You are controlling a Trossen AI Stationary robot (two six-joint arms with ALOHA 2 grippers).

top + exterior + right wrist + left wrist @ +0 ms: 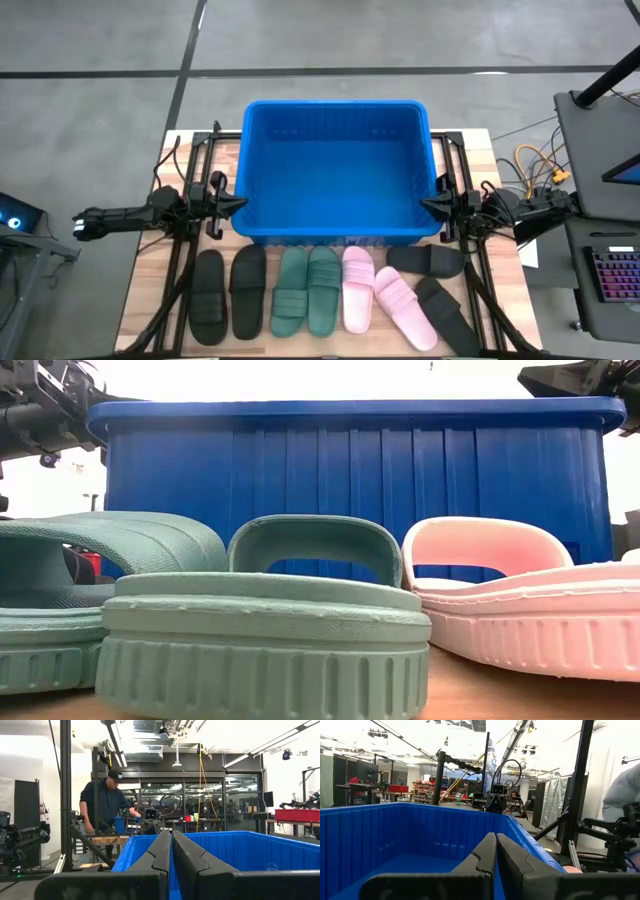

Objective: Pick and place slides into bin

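I see the bin (337,170) at the centre of the wooden table (140,300), open side up, with nothing visible inside on the high view. All eight slides lie in a row on the table in front of the bin, outside it. From the left arm's side to the right arm's side: a black pair (229,292), lying side by side; a dark green pair (306,290), touching each other; a pink pair (375,299), the outer one angled away; and a second black pair, split, with one slide (427,260) lying crosswise just beside the bin wall and the other (447,314) angled toward the table's corner.

The left gripper (236,205) sits at the bin's left front corner, level with the rim. On the left wrist view its fingers (485,852) press together with no gap, holding nothing. The right gripper (430,206) mirrors it at the bin's right front corner; its fingers (162,851) are likewise closed on nothing.

On the low view a green slide (265,630) and a pink slide (520,600) fill the foreground against the blue wall. A person (106,802) stands at a bench in the room beyond.
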